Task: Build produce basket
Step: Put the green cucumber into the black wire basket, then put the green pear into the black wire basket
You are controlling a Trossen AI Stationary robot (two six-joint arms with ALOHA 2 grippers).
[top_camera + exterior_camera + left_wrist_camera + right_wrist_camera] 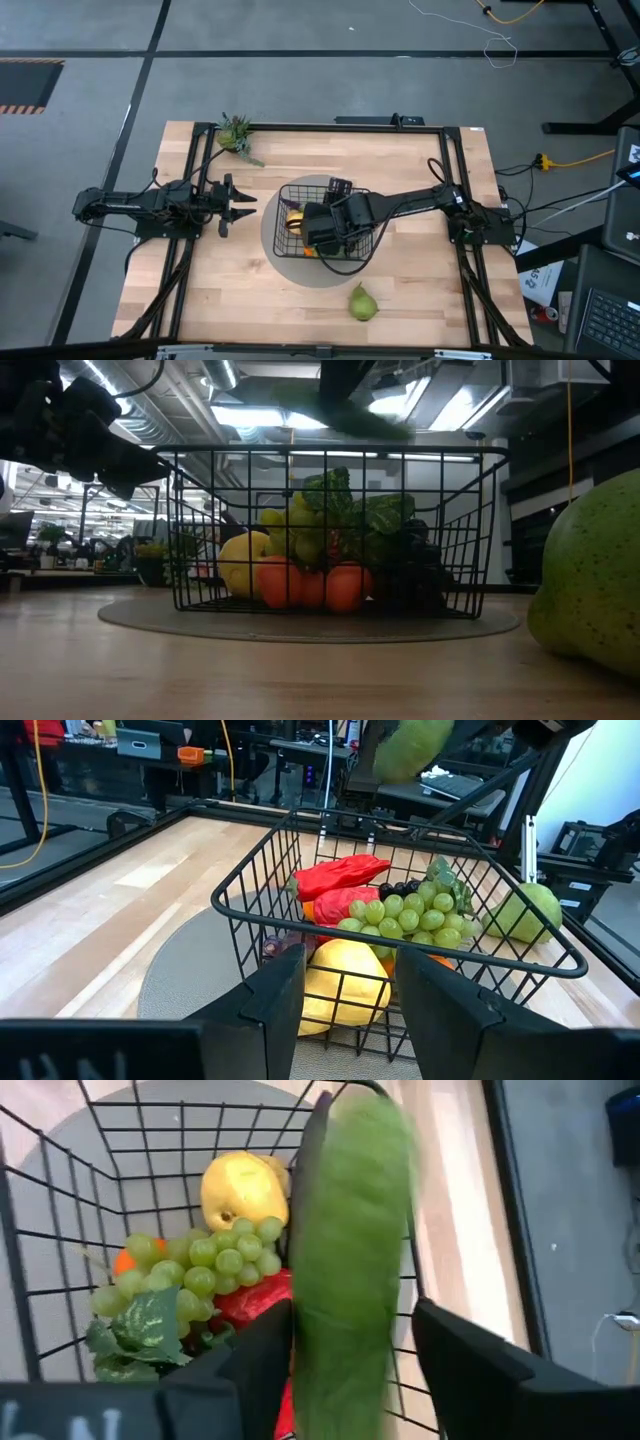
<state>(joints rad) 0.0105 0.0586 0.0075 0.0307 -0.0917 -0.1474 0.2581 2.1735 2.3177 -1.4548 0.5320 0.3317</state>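
We see the wooden table [240, 290] framed by a black rail, with wide bare wood on the near side and along its left half. Near the middle lies a round grey mat [275, 255], and on it stands the black wire basket [290, 190]; a margin of mat shows all around the basket, so it sits well in from every table edge.

The right arm reaches in from the right side, and the right gripper [345, 1370] hangs over the basket's open top, above the rim. Its fingers are opening and have let go of a green cucumber [350, 1230], which runs lengthwise out from between them and points down toward the pile. In the low view the cucumber [345, 415] shows as a green blur above the top wire, clear of the basket.

The left gripper [243, 205] sits over bare wood just left of the mat, facing the basket and apart from it, with its fingers parted and nothing between them.

Inside the basket we find a yellow fruit [345, 980] toward the left arm's side, red peppers [340, 880], green grapes [410, 915] with leaves, dark grapes [405, 888] and small oranges [345, 585] low at the front. The pile stays below the rim.

A green pear [362, 303] lies alone on the wood near the front edge, off the mat. A small green sprig [238, 135] lies at the far left corner.
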